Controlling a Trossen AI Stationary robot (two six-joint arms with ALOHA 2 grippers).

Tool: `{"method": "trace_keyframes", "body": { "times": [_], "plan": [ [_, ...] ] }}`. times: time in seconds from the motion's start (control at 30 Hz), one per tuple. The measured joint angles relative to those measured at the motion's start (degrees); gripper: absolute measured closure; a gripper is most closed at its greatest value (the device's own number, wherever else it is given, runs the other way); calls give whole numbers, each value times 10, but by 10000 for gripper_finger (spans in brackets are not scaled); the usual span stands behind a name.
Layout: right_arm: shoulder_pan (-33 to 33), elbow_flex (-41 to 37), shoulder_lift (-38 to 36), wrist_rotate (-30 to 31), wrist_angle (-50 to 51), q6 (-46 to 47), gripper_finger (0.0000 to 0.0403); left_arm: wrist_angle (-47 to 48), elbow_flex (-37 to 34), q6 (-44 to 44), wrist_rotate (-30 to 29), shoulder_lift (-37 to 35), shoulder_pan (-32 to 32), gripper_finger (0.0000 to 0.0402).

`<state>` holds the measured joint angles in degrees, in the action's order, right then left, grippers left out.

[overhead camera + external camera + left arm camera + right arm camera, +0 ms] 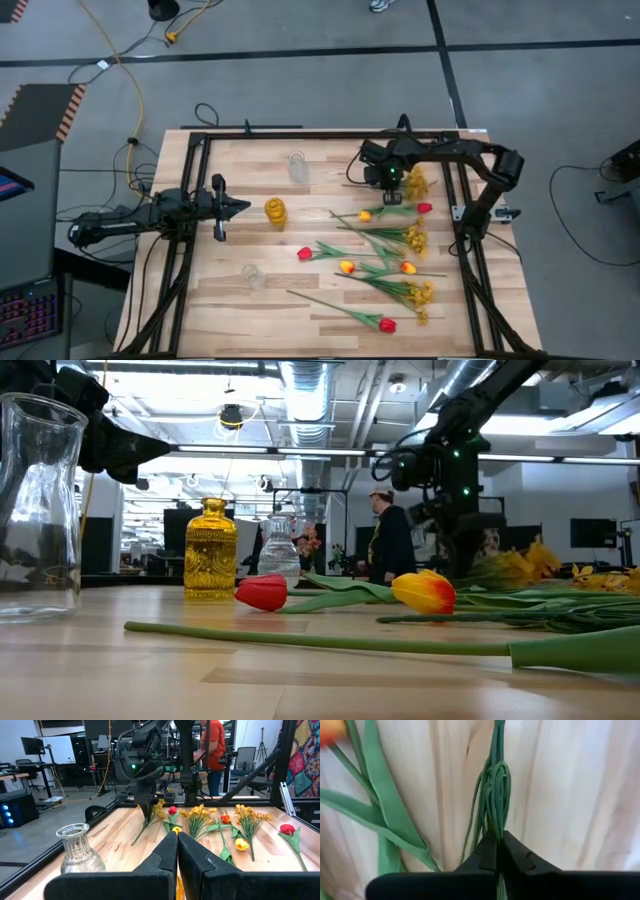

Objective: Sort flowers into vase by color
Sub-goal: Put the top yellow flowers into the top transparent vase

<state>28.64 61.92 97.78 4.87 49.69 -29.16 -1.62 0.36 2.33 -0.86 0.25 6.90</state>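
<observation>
When looking in from the front edge of the table (250, 320), first a red tulip (386, 324) on a long green stem, flat on the wood. Just behind, a bushy yellow spray (422, 295), also lying down. Off to the left side, a near clear vase (40, 500), standing up. Next, two yellow-orange tulips (347, 267) side by side in the pile, then a second red tulip (262, 592) pointing toward the left arm's side. A little farther, another yellow spray (415, 238) among crossed green stems. In the middle of the table, a yellow glass vase (276, 212), upright. Right beside it, above the wood, the left gripper (177, 836), fingers pressed together, holding nothing, pointing across at the flowers. Farther back on the right side, one more yellow-orange tulip (365, 215) and a third red tulip (424, 208), lying near each other. Behind those, the right gripper (496, 837), pointing down, fingers squeezed tight on the thin green stems of the held yellow spray (415, 183); blossoms just beside the gripper, low over the table. Near the back edge, a far clear vase (296, 165), standing alone. Beyond the table, a person (388, 540) in the room.
</observation>
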Motion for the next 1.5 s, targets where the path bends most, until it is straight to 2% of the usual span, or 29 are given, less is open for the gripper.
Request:
{"method": "trace_keyframes", "body": {
  "times": [0.37,0.63,0.77,0.93,1.13,1.33,1.5],
  "plan": [
    [-27,73,0,96,80,-30,353,-9,0,0,0,0,0,401],
    [-66,114,0,232,82,-90,365,-78,0,-28,-15,0,0,396],
    [-87,127,0,302,81,-138,359,-92,0,-50,-31,0,0,366],
    [-111,136,0,388,62,-176,361,-104,0,-97,-45,0,0,307],
    [-132,137,0,453,47,-208,361,-131,0,-147,-45,2,0,251],
    [-151,137,0,501,46,-213,361,-131,0,-155,-45,2,0,235],
    [-166,137,-1,544,14,-272,361,-176,0,-155,-45,12,0,235]
  ]
}}
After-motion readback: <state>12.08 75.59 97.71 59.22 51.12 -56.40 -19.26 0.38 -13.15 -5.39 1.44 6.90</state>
